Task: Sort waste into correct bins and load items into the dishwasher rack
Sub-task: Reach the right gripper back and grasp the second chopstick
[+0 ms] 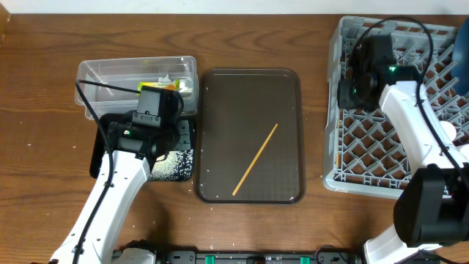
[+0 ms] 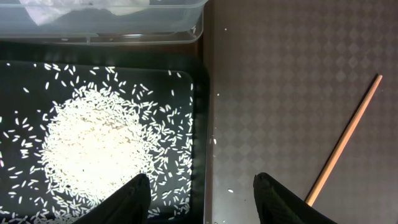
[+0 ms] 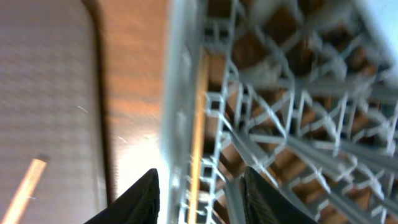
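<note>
The grey dishwasher rack [image 1: 381,139] stands at the right. One wooden chopstick [image 3: 198,124] lies inside it along its left wall. My right gripper [image 3: 199,199] is open and empty above that wall. The other chopstick [image 1: 255,159] lies slanted on the brown tray [image 1: 220,110]. The clear bin [image 1: 110,72] holds the yellow-green wrapper [image 1: 157,81] and the white tissue [image 2: 43,9]. The black bin [image 2: 186,81] holds a heap of rice [image 2: 93,137]. My left gripper [image 2: 202,199] is open and empty over the black bin's right edge. Plate and cups are partly in view.
A pale blue-white shape [image 1: 462,51] sits at the rack's far right edge, mostly cut off. A few stray rice grains [image 2: 230,190] lie on the tray near the black bin. Bare wooden table [image 1: 44,147] lies to the left.
</note>
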